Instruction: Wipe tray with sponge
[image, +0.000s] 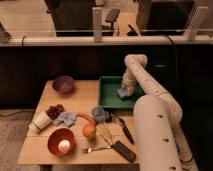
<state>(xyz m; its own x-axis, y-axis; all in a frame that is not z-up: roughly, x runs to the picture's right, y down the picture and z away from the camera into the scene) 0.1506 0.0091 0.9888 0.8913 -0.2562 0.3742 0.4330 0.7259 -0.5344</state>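
Note:
A green tray (107, 89) sits at the far right of the wooden table. A pale blue-grey sponge (122, 93) lies inside the tray near its middle. My gripper (125, 88) comes down from the white arm and is shut low over the tray, with the sponge at the left side of its fingers. The arm's forearm covers the tray's right edge.
On the table (80, 100): a purple bowl (63, 83), grapes (54, 109), a white cup (40, 121), a grey cloth (65, 118), a red bowl with an egg (61, 141), an orange (89, 131), a blue object (98, 113), a carrot, utensils, a dark remote (124, 150).

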